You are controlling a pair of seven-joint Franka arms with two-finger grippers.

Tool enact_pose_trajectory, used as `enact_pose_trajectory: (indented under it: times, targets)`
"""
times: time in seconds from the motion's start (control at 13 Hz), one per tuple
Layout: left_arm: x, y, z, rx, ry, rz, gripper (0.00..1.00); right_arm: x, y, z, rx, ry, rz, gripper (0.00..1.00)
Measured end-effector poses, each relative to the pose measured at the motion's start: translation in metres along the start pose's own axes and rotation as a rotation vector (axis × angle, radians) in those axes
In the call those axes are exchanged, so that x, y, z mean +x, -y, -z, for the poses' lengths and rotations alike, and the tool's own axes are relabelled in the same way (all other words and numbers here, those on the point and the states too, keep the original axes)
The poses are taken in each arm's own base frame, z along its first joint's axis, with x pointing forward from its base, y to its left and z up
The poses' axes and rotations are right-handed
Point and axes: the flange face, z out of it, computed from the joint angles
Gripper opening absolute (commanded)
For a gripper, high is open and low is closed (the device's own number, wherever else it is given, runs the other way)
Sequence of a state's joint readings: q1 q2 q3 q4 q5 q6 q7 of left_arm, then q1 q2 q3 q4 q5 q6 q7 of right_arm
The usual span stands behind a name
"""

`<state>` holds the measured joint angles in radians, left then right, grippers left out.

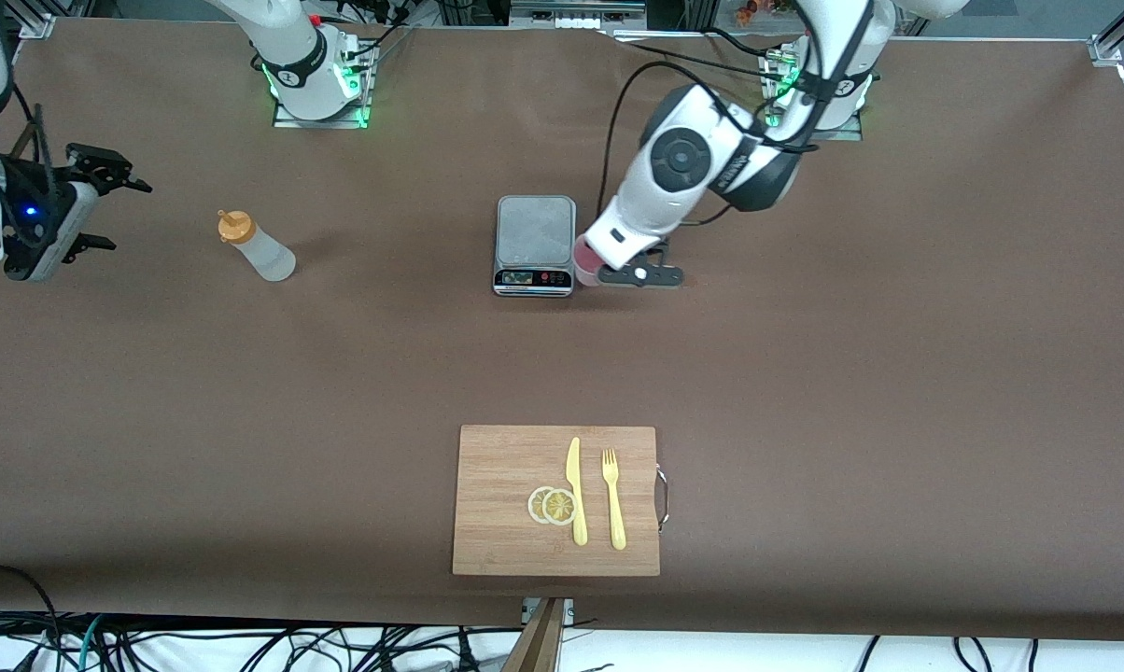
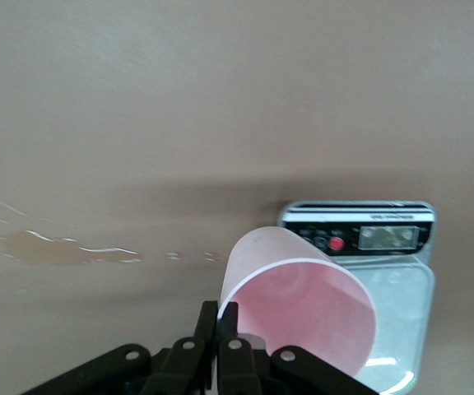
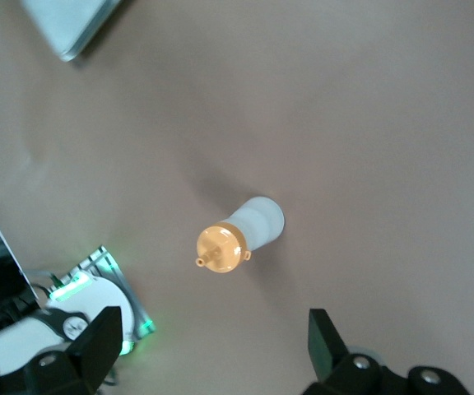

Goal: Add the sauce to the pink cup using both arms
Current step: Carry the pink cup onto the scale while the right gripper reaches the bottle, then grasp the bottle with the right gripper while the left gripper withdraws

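Observation:
The sauce bottle (image 1: pixel 254 247), whitish with an orange cap, stands on the table toward the right arm's end; it also shows in the right wrist view (image 3: pixel 241 234). My right gripper (image 1: pixel 130 217) is open and empty, in the air beside the bottle and apart from it; its fingers (image 3: pixel 105 329) stand wide. The pink cup (image 1: pixel 584 263) is beside the grey scale (image 1: pixel 534 243), mostly hidden under my left hand. My left gripper (image 1: pixel 601 272) is shut on the pink cup's (image 2: pixel 303 304) rim, one finger inside and one outside (image 2: pixel 219 311).
A wooden cutting board (image 1: pixel 506 457) with a yellow knife (image 1: pixel 576 490), a fork (image 1: pixel 612 497) and lemon slices (image 1: pixel 553 505) lies nearer the front camera. A pale stain (image 2: pixel 64 247) marks the table near the cup. The scale shows next to the cup (image 2: pixel 385 239).

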<state>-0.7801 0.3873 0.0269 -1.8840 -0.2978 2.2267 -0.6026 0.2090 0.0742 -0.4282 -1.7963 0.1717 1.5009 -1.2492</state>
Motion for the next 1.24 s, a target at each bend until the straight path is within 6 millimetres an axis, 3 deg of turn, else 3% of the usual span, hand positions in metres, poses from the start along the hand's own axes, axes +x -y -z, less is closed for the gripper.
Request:
enact_pose_trajectory:
  times: [0.23, 0.62, 0.69, 0.77, 0.85, 1.08, 1.24]
  targets:
    - [-0.017, -0.035, -0.023, -0.011, 0.031, 0.014, 0.0, -0.033, -0.033, -0.032, 0.072, -0.116, 0.251, 1.0]
    - [-0.028, -0.05, -0.04, 0.002, 0.045, -0.005, 0.0, -0.073, -0.096, -0.12, 0.166, -0.33, 0.602, 1.0]
    - [-0.03, -0.053, -0.041, 0.002, 0.045, -0.011, 0.31, -0.081, -0.103, -0.136, 0.184, -0.363, 0.654, 1.0]
    - [-0.032, -0.055, -0.042, 0.003, 0.046, -0.016, 0.84, -0.088, -0.108, -0.148, 0.198, -0.397, 0.705, 1.0]
    - [-0.033, -0.056, -0.042, 0.003, 0.046, -0.018, 1.0, -0.094, -0.112, -0.161, 0.208, -0.44, 0.762, 1.0]
    - [-0.031, -0.06, -0.036, -0.008, 0.037, -0.021, 1.0, -0.103, -0.119, -0.211, 0.259, -0.6, 0.939, 1.0]
    - [-0.027, -0.068, -0.016, -0.024, 0.031, -0.026, 1.0, -0.104, -0.126, -0.254, 0.303, -0.673, 0.972, 1.0]
